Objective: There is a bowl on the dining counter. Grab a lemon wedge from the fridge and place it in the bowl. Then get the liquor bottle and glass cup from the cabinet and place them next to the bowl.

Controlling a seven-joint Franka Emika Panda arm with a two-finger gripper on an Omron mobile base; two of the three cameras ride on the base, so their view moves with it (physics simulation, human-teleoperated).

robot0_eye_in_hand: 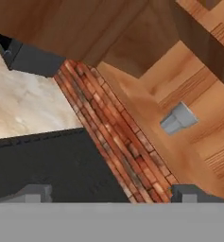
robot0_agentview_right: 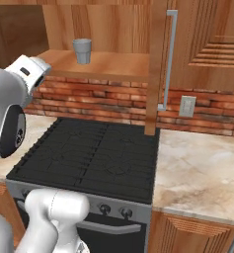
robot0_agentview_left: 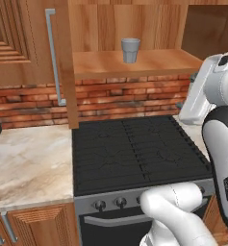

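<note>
The glass cup (robot0_eye_in_hand: 178,118) stands ahead of the spread claw (robot0_eye_in_hand: 111,194); probably light, slippery, fragile, so pinch its walls mid-height.

Glass cup (robot0_agentview_left: 130,50) upright on open cabinet shelf (robot0_agentview_left: 154,64), above stove (robot0_agentview_left: 134,153). Brick wall (robot0_agentview_left: 115,98) between shelf and stove, behind cooktop. Counter (robot0_agentview_left: 29,163) left of stove in left base view; second counter stretch (robot0_agentview_right: 202,173) right of stove in right base view. Cabinet door (robot0_agentview_right: 202,44) above it, handle (robot0_agentview_right: 170,59) beside shelf. Wall outlet (robot0_agentview_right: 187,106) on brick below door.
</note>
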